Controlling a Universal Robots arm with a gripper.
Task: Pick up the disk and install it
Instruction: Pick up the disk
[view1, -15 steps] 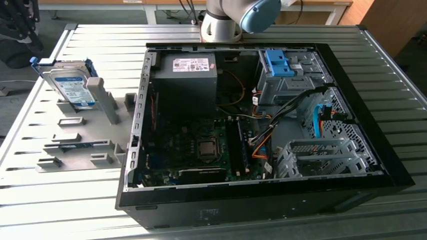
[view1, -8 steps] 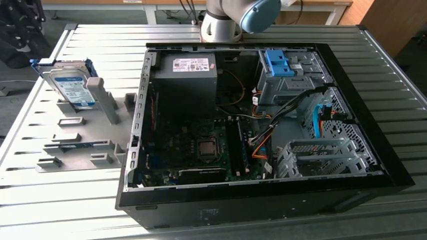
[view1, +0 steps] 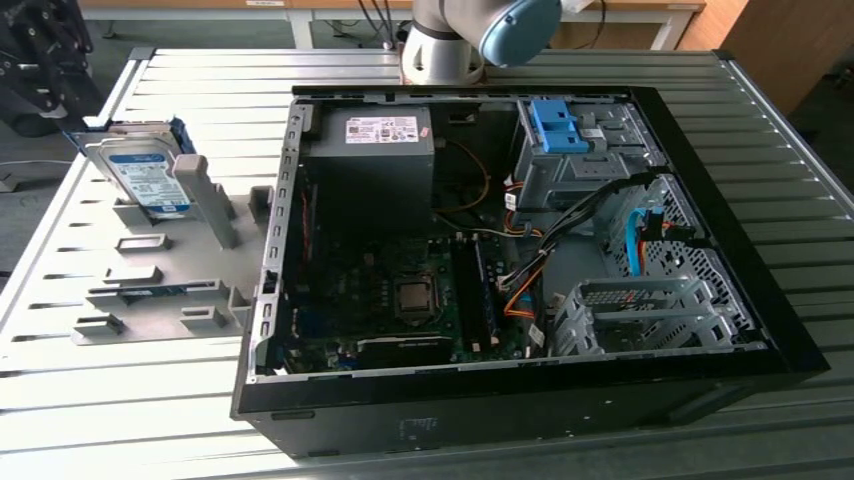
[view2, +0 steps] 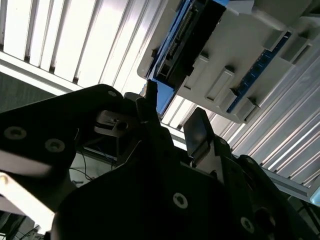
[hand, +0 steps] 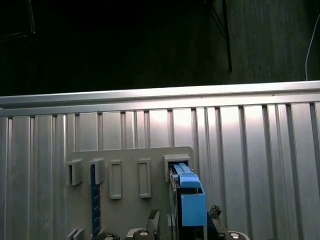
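1. In the second wrist view the pincer (view2: 172, 107) sits at lower centre. Its dark fingers are spread with a clear gap between them and hold nothing. In the first wrist view its tips (hand: 185, 216) show at the bottom edge, one on each side of the disk's blue end.
2. The disk (hand: 190, 200) stands on edge in a slot of the grey holder plate (hand: 130, 160). In the exterior view the disk (view1: 140, 175) is at upper left. I cannot tell whether a fingertip touches it.
3. The plate (view1: 160, 290) lies flat on the ribbed worktop (view1: 134, 380), in the left part of the frame.
4. The computer case (view1: 534, 405) lies open from centre to right, with a blue bracket (view1: 554, 125) at its upper right.
5. Judged from this, the work is at its very start. The disk is neither gripped nor lifted, and all of the installing is left.
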